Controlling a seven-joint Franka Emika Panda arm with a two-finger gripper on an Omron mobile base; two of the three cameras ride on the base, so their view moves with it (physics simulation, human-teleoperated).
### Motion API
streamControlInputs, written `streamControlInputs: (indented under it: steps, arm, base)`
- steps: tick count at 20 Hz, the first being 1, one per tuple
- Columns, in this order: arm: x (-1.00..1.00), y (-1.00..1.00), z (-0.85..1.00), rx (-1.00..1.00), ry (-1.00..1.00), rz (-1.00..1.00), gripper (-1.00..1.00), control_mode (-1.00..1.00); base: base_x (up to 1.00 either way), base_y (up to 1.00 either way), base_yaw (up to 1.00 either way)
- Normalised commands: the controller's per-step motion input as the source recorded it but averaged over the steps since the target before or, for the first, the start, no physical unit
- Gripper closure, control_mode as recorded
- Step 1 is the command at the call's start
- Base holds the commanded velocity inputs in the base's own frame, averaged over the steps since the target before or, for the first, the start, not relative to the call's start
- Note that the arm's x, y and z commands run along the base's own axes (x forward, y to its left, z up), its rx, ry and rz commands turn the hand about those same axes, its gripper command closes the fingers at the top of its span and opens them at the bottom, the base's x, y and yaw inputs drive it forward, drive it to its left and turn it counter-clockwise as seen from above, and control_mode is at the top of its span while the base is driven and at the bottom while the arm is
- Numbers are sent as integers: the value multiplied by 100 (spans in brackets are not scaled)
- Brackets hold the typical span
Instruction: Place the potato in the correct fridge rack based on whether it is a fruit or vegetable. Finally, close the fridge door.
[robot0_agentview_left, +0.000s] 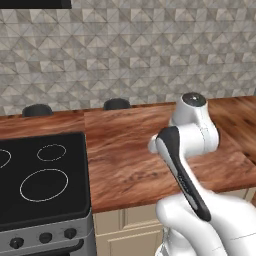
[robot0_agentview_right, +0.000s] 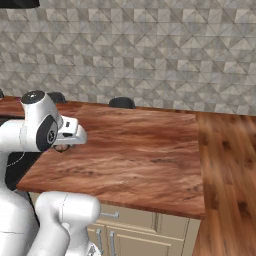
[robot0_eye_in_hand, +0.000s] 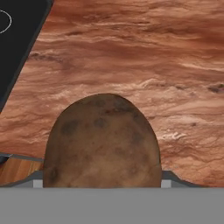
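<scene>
We see the potato pinched in our claw, long axis pointing ahead over the wooden surface.

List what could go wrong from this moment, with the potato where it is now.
1. In the hand view the potato fills the space between the fingers, whose tips are hidden. How firmly it is gripped can't be judged, so it might slip and drop onto the wooden counter.
2. The stove sits right beside the arm; a wide swing could clip it.
3. No fridge is in sight from here, so a long carry probably lies ahead, giving more chance to lose the potato.
</scene>
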Motion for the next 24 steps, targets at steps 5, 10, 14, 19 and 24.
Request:
streamControlInputs:
  steps: [5,10,14,19,24]
  arm:
    - [-26,-4,0,0,0,-1,100,-100]
    - [-22,-15,0,0,-1,-3,100,-100]
    - [0,0,0,0,1,-1,100,-100]
    - [0,0,0,0,0,0,100,100]
    - [0,0,0,0,0,0,100,100]
  base:
    - [0,0,0]
    - [0,0,0]
    - [0,0,0]
    - [-33,-4,-2]
    - [-57,-11,-7]
